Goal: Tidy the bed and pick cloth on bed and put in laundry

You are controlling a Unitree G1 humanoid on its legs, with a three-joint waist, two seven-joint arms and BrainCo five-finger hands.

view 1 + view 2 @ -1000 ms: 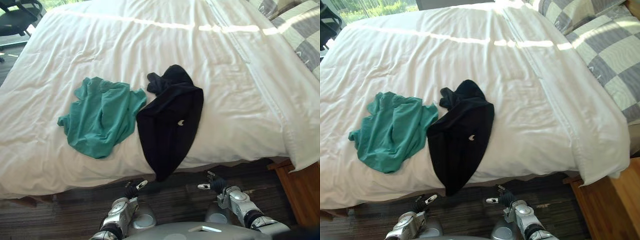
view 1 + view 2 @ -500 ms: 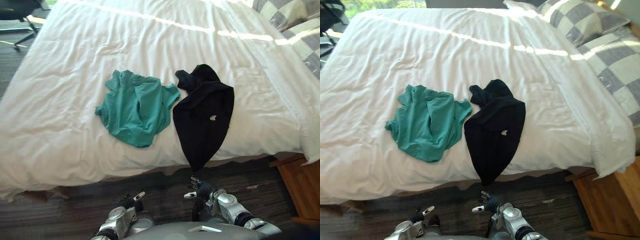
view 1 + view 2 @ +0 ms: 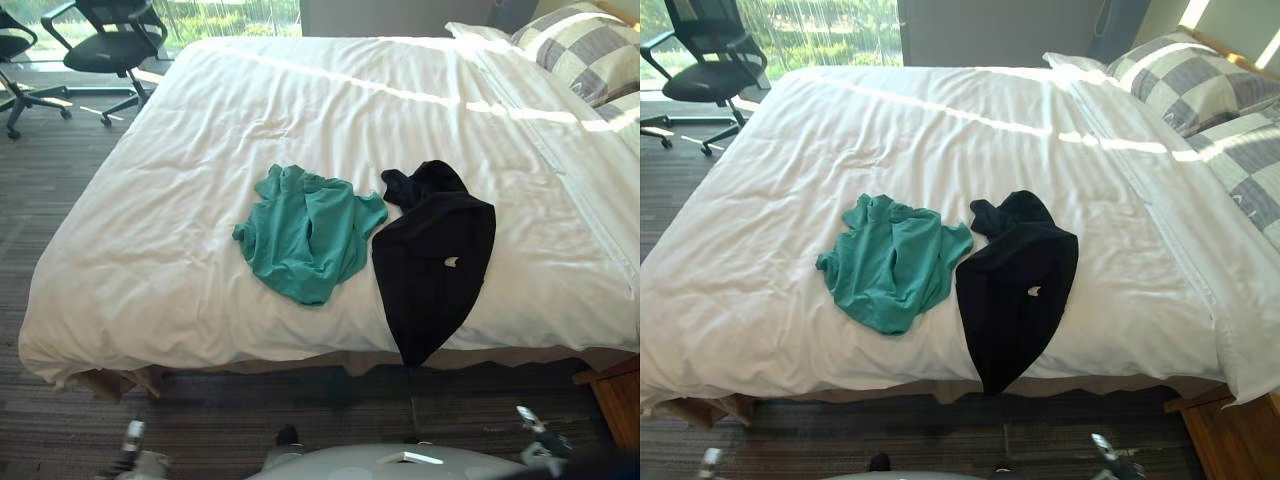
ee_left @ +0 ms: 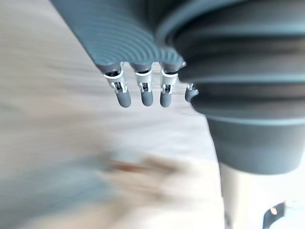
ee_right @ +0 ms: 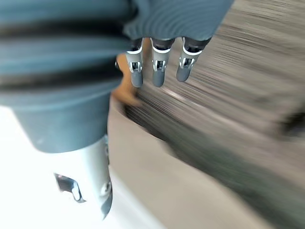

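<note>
A crumpled teal shirt (image 3: 308,232) lies on the white bed (image 3: 180,230) near its front edge. Right beside it, a black garment (image 3: 435,262) hangs with its tip over that edge. Neither hand touches the clothes. My left hand (image 3: 133,438) shows low at the left, over the floor, and my right hand (image 3: 535,425) low at the right. In the wrist views the left hand's fingers (image 4: 143,93) and the right hand's fingers (image 5: 159,71) hang straight and hold nothing.
Dark carpet (image 3: 330,410) runs between me and the bed. Two office chairs (image 3: 110,40) stand at the far left. Checked pillows (image 3: 585,55) lie at the bed's head, far right. A wooden nightstand (image 3: 620,395) stands at the lower right.
The view has pulled back and shows more of the bed and room. Both hands have spread out to the lower corners. The clothes lie as before.
</note>
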